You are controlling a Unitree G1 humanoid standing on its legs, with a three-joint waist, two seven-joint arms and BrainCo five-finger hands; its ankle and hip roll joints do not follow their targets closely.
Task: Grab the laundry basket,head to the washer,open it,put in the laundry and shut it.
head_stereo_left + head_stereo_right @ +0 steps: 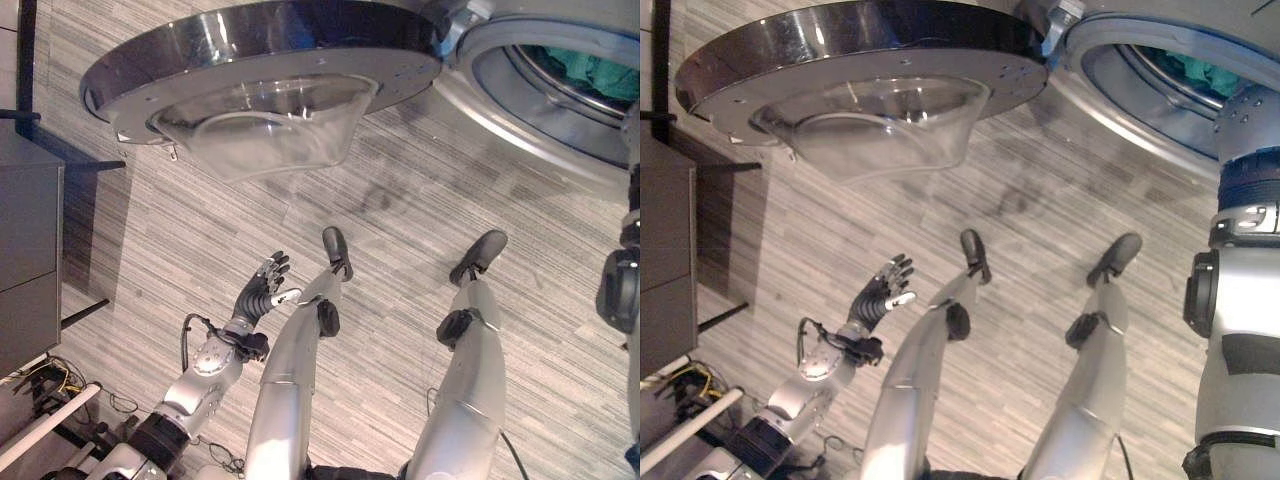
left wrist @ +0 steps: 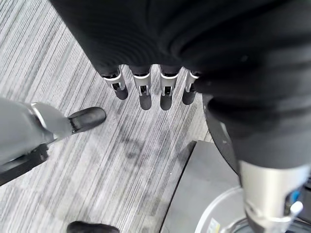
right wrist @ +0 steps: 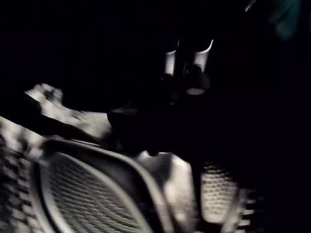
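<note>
The washer door stands swung fully open, its glass bowl facing the robot, and the drum opening lies bare to its right. Green laundry shows inside the drum, so some of the load seems to be in already.

The left robot hand hangs low beside the robot, well apart from the washer, fingers straight and relaxed, holding nothing. The right arm reaches up toward the drum at the right edge of the head views. The right wrist view is dark, apparently from inside the drum, with the perforated drum wall close by. The right robot hand shows there only as dim fingers; it is nearly closed, and whether it is holding cloth I cannot tell.

The step in hand looks like loading, with shutting the door still to come.

Risks from here:
- If cloth clings to the right robot hand as it withdraws, laundry could be dragged back out over the rim.
- Any garment left across the rim would be trapped when the door closes and stop the latch.
- The open door hangs wide over the robot's left side, so a careless swing of the left arm could knock it.
</note>
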